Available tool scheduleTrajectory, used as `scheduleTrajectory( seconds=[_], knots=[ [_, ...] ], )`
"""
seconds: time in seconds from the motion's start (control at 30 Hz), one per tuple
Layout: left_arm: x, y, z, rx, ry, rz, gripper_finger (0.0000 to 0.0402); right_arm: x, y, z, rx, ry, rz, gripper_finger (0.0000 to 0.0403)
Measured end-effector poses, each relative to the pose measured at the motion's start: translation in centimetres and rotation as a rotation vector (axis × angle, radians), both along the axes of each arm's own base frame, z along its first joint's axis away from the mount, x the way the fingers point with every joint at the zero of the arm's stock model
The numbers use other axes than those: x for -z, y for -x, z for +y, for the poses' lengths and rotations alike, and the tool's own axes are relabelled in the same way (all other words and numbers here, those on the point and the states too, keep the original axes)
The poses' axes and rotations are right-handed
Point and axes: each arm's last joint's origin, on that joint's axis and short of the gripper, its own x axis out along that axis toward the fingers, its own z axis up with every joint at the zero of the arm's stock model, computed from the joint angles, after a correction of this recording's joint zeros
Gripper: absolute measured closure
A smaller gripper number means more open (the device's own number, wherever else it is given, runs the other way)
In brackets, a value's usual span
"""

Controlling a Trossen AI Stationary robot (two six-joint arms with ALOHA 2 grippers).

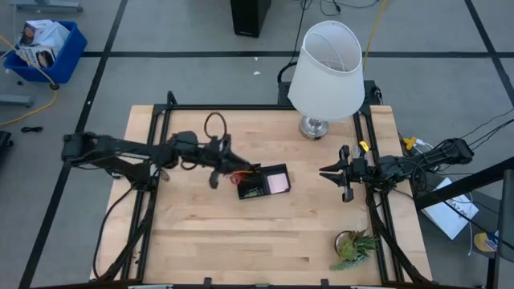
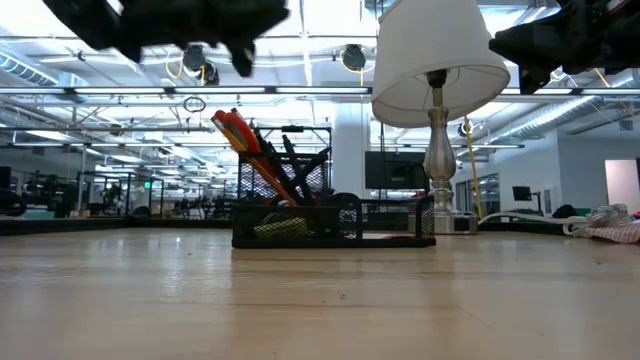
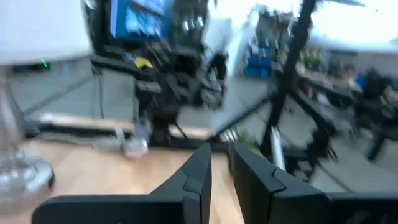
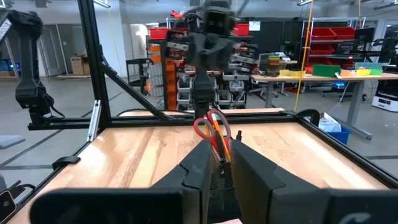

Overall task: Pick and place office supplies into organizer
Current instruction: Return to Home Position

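The organizer (image 1: 250, 193), one black mesh tray, stands alone near the middle of the wooden table (image 1: 201, 241), a little nearer the far edge than the near one. One pink sticky-note pad (image 1: 278, 183) lies flat in the compartment on the side toward the right arm. One pair of red-handled scissors (image 4: 208, 128) stands in the taller section, leaning with orange pencils (image 2: 243, 140) and thin black pens (image 2: 290, 150); the stems overlap too much to count. One yellow-green piece (image 2: 280, 228) lies low in the tray.

The left gripper (image 3: 221, 165) hangs well above the table with its fingertips over the organizer's far left part. Its fingers are drawn in to a narrow slit and hold nothing. The right gripper (image 4: 219, 163) waits over the right part of the table, level with the tray and pointing at it. Its fingers are also nearly together and empty.

One white-shaded lamp (image 1: 325, 68) stands at the far edge, toward the right corner. One small potted plant (image 1: 353, 245) sits near the near right corner. Both stand well apart from the organizer.
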Motion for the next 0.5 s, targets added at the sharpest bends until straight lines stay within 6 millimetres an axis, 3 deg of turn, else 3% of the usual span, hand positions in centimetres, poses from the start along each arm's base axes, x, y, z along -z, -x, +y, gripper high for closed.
scheduleTrajectory(
  seconds=[0.17, 0.3, 0.4, 0.5],
  knots=[
    [-1.1, 3.4, -3.3, -0.031, -0.14, 0.09, 0.0337, 0.0, 0.0, 0.0, 0.0, 0.0, 0.0, 0.0348],
    [-0.8, 6.4, -5.4, -0.016, -0.162, 0.029, 0.0337, 0.0, 0.0, 0.0, 0.0, 0.0, 0.0, 0.0348],
    [0.9, 8.6, -6.6, 0.033, -0.105, -0.067, 0.0337, 0.0, 0.0, 0.0, 0.0, 0.0, 0.0, 0.0348],
    [4.0, 10.4, -7.2, -0.024, -0.077, -0.066, 0.0337, 0.0, 0.0, 0.0, 0.0, 0.0, 0.0, 0.0348]
  ],
)
